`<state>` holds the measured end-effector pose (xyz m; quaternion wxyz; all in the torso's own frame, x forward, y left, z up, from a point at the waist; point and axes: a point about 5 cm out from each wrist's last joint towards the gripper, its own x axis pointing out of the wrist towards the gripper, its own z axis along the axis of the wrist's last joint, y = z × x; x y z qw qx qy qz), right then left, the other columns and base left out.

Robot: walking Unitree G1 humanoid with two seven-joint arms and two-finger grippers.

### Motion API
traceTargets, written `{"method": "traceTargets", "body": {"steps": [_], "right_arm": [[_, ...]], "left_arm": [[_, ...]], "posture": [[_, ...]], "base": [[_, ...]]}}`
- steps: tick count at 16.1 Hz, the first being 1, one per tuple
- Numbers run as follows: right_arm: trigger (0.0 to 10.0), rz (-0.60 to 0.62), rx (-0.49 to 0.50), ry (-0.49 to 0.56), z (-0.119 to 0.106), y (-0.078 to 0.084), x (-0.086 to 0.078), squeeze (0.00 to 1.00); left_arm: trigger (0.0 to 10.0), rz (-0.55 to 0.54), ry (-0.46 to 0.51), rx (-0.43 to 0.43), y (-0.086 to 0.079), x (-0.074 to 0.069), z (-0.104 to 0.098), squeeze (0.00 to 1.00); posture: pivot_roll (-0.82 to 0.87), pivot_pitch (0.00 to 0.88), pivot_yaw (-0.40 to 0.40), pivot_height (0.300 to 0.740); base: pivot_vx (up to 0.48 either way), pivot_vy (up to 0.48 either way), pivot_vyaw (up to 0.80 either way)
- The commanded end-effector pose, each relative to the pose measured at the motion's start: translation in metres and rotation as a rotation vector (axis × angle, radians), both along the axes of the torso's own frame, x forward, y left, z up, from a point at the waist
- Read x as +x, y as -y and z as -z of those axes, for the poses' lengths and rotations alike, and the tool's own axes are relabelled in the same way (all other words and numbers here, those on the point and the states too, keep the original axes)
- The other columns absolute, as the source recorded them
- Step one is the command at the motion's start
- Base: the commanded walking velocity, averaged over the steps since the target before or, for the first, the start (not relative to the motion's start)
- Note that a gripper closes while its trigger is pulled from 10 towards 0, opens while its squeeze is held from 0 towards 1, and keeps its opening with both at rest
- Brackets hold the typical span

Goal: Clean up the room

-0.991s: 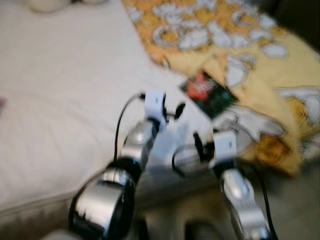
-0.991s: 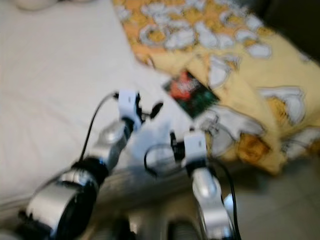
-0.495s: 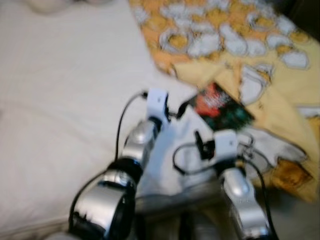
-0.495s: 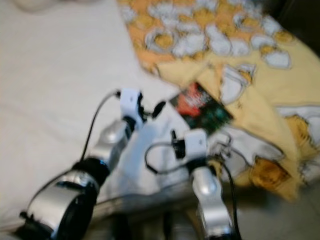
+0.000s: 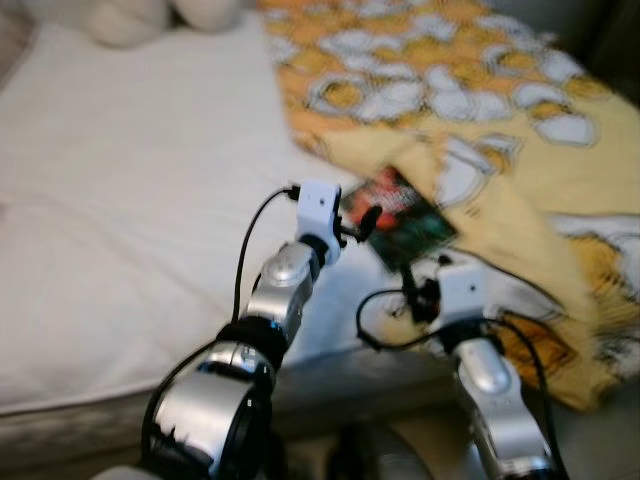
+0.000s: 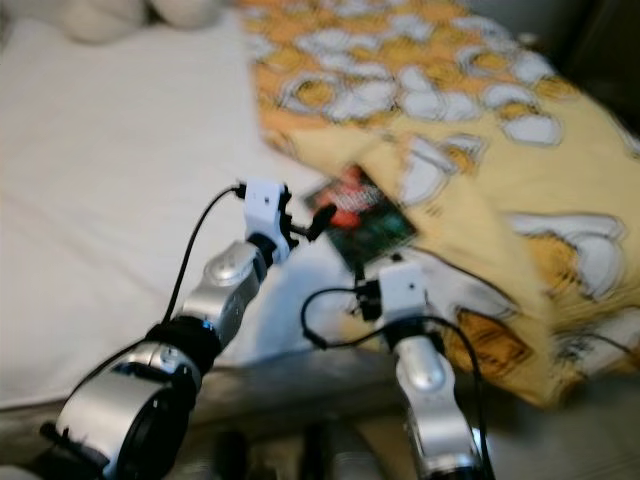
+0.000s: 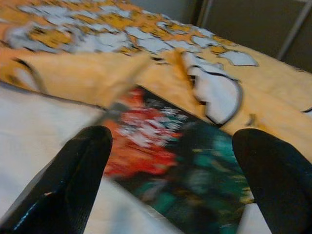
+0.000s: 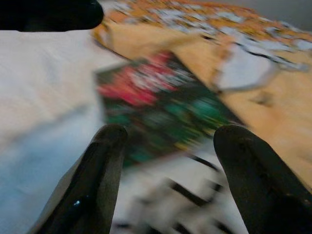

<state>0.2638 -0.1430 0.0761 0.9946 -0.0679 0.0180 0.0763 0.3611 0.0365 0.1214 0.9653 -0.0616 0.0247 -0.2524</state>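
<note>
The bed [image 5: 130, 230] carries a white sheet on its left part, with pale stuffed toys [image 5: 150, 15] at its far edge. The left gripper [image 7: 170, 161] hangs over the sheet near the front edge, fingers spread wide with nothing between them, pointing at the book [image 5: 398, 218]. The book, dark with red and green print, lies flat near the bed's front edge, its far side resting on the edge of the yellow blanket [image 5: 480, 110] that covers the bed's right part. The right gripper [image 8: 168, 161] hovers low over the book's near corner, also spread and empty.

The step in hand looks like picking up the book. Since it lies flat on soft bedding, a good grasp would take one free edge: the near corner facing the front edge of the bed seems most open. One finger should slide under that edge while the other comes down on the cover, pressing lightly so the mattress gives. Keep clear of the blanket fold, or cloth may be pinched along with the book. Lift slowly, as a thin book may droop or slip.
</note>
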Motion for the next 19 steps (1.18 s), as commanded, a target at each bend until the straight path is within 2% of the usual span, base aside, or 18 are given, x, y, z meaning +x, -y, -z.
{"method": "traceTargets", "body": {"steps": [1, 3, 7, 8, 9, 15, 18, 19], "right_arm": [[10.0, -0.008, 0.003, 0.002, -0.001, -0.003, 0.0, 0.0], [10.0, 0.0, 0.013, 0.004, -0.001, -0.003, 0.0, 0.0], [10.0, 0.021, -0.009, 0.009, -0.001, 0.0, 0.001, 0.0], [10.0, 0.018, -0.016, 0.004, 0.0, 0.0, 0.001, 0.0], [10.0, 0.017, -0.026, -0.001, 0.001, -0.001, 0.001, 0.0], [10.0, 0.003, -0.024, -0.002, 0.001, -0.002, 0.001, 0.0], [10.0, -0.011, 0.008, 0.038, -0.007, -0.002, -0.002, 0.0], [10.0, -0.013, 0.008, 0.04, -0.008, -0.001, -0.003, 0.0]], "left_arm": [[10.0, 0.026, -0.014, -0.027, 0.014, -0.003, -0.002, 0.0], [10.0, 0.029, -0.012, -0.021, 0.015, -0.003, -0.002, 0.0], [10.0, -0.018, -0.02, 0.028, 0.01, -0.001, 0.001, 0.0], [10.0, -0.029, -0.025, 0.004, 0.008, 0.0, 0.0, 0.0], [10.0, -0.049, -0.037, 0.009, 0.003, 0.001, 0.002, 1.0], [10.0, -0.061, -0.076, 0.002, -0.001, 0.002, 0.006, 1.0], [10.0, -0.067, -0.171, -0.102, -0.005, 0.003, 0.011, 1.0], [10.0, -0.075, -0.189, -0.119, -0.007, 0.004, 0.011, 0.0]], "posture": [[-0.16, 0.102, 0.031, 0.684], [-0.16, 0.102, 0.031, 0.684], [-0.16, 0.106, 0.036, 0.684], [-0.16, 0.106, 0.035, 0.684], [-0.16, 0.106, 0.035, 0.684], [-0.16, 0.097, 0.033, 0.684], [-0.18, 0.104, 0.031, 0.684], [-0.18, 0.106, 0.03, 0.684]], "base": [[0.24, -0.412, 0.76], [0.251, -0.407, 0.74], [0.0, 0.0, 0.0], [0.0, 0.0, 0.0], [0.0, 0.0, 0.0], [0.0, 0.0, 0.0], [0.0, 0.0, 0.0], [0.0, 0.0, 0.0]]}}
